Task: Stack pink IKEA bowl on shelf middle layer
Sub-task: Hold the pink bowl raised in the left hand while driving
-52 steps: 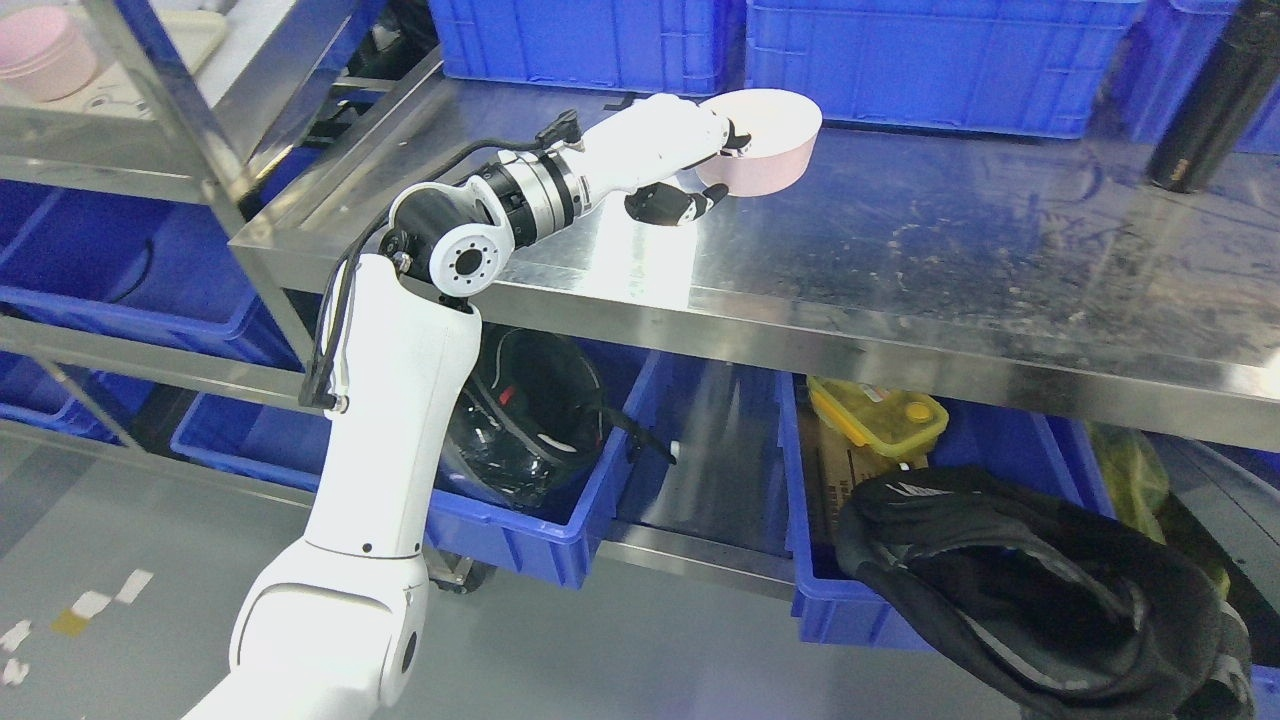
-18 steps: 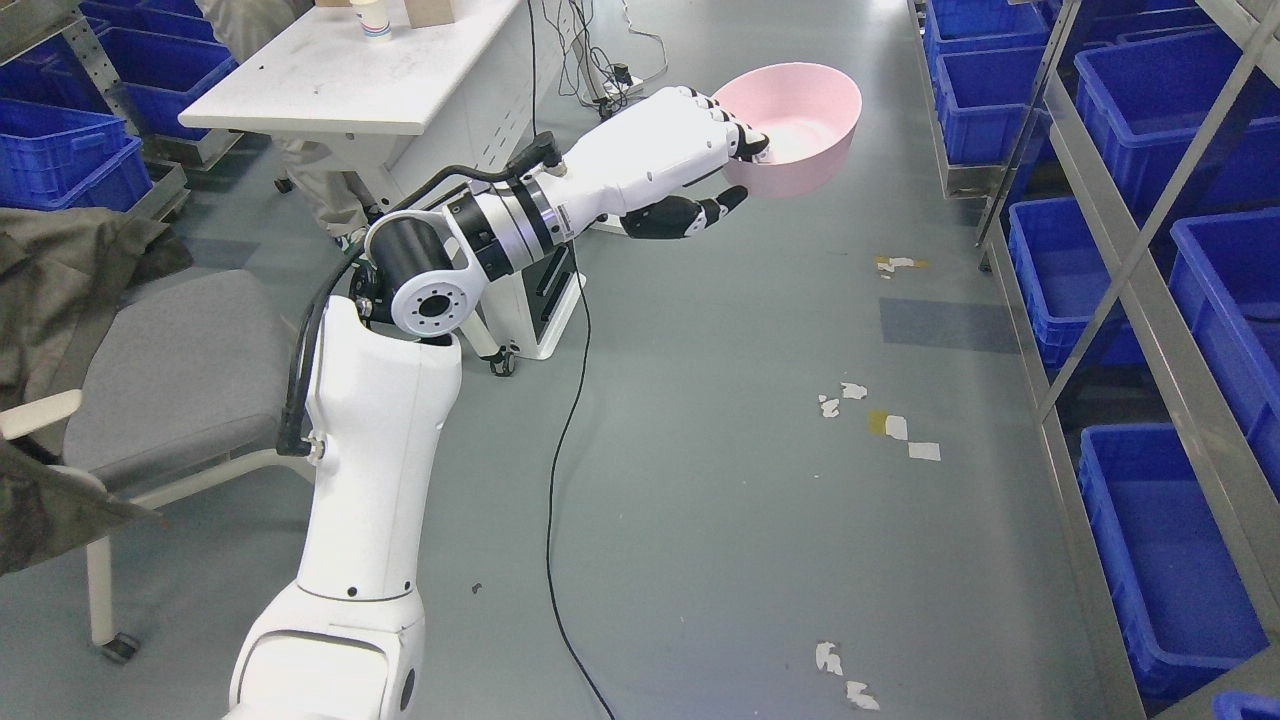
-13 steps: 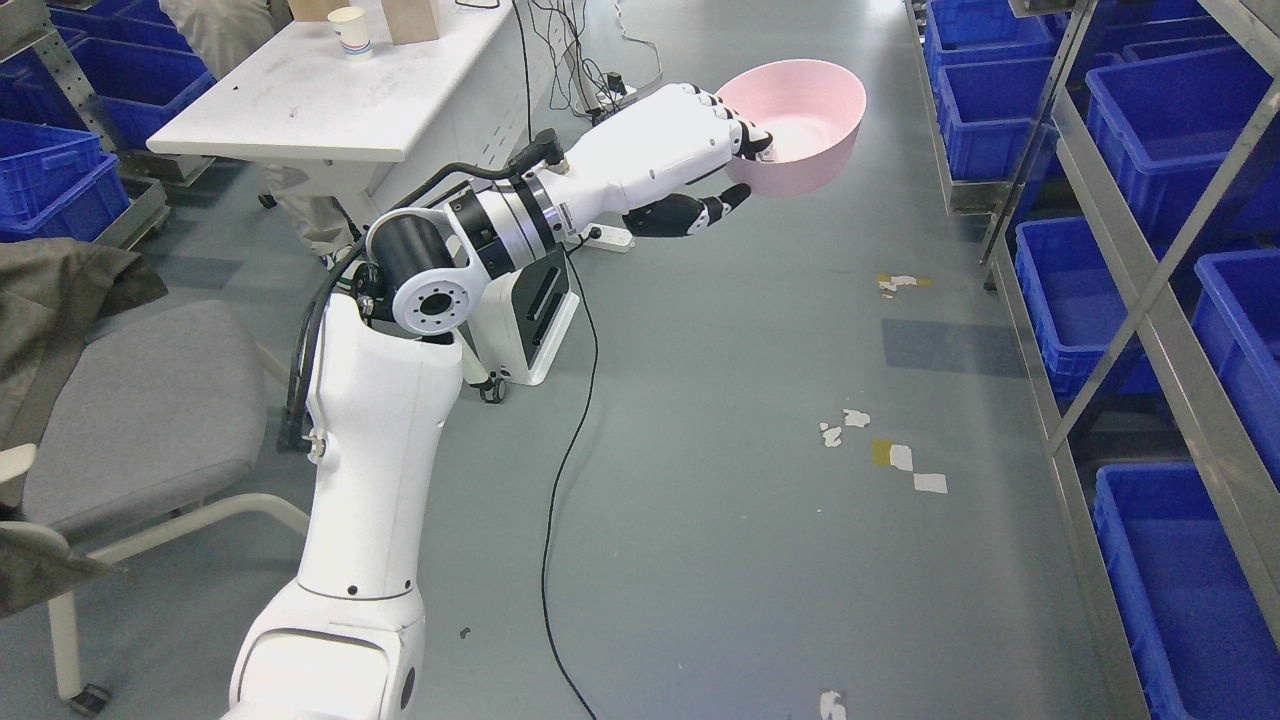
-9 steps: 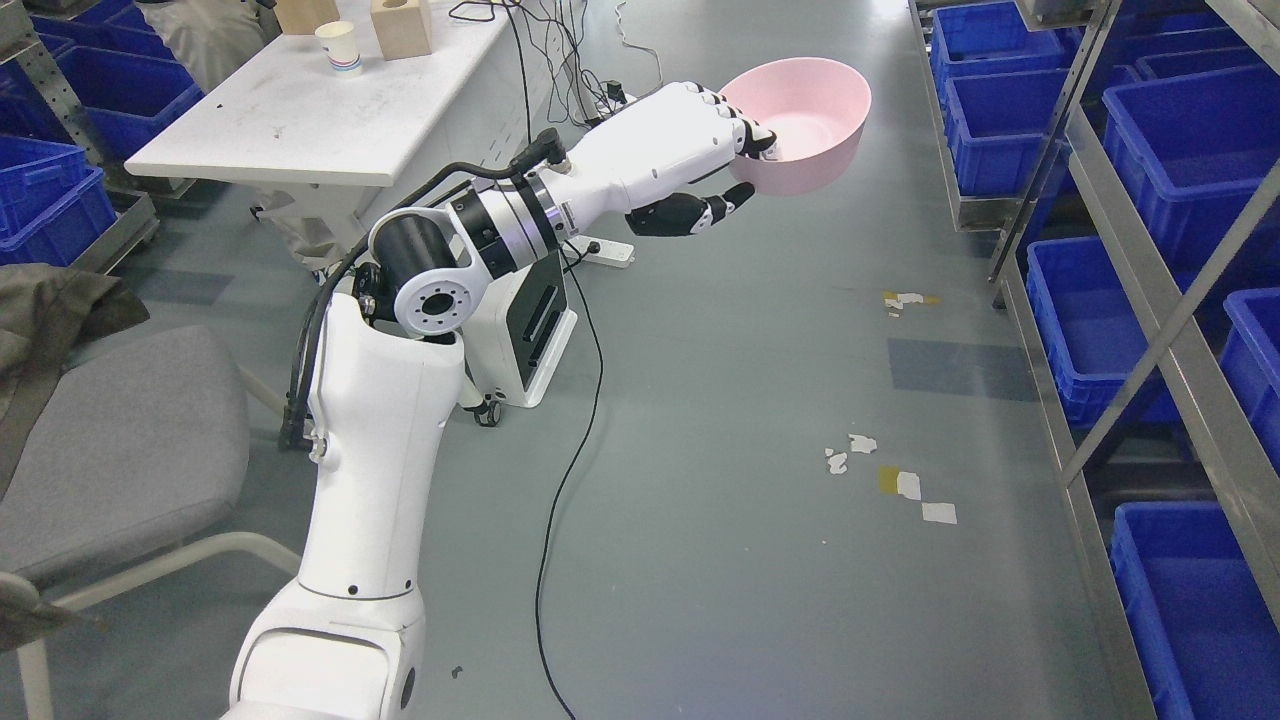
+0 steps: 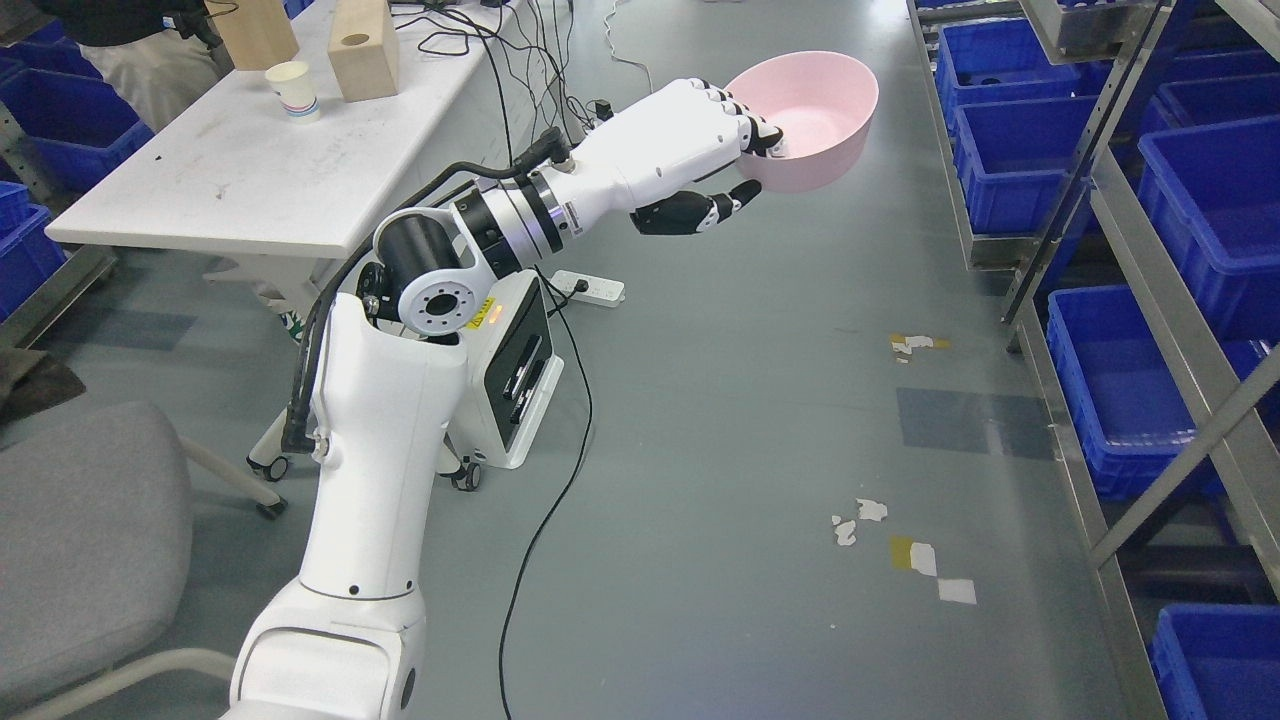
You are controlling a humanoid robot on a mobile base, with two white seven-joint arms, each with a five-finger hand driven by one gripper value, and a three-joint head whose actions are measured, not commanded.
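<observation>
My left hand [image 5: 735, 150] is shut on the near rim of a pink bowl [image 5: 815, 120] and holds it upright in the air above the grey floor. The fingers [image 5: 752, 128] hook over the rim and the thumb [image 5: 700, 212] sits below the bowl. The bowl is empty inside. A metal shelf rack [image 5: 1150, 260] with blue bins stands along the right edge, to the right of the bowl. My right arm is out of view.
A white table [image 5: 230, 190] with a paper cup [image 5: 293, 88] and wooden blocks [image 5: 362, 35] stands at the left. A white box on wheels [image 5: 515, 370] and cables lie under it. A grey chair [image 5: 80, 560] is at the lower left. A person [image 5: 140, 50] stands at the top left.
The camera view has swung from the steel shelf to the aisle and keeps shifting, so the table and floor slide down. My left hand keeps the pink bowl in the same grip.
</observation>
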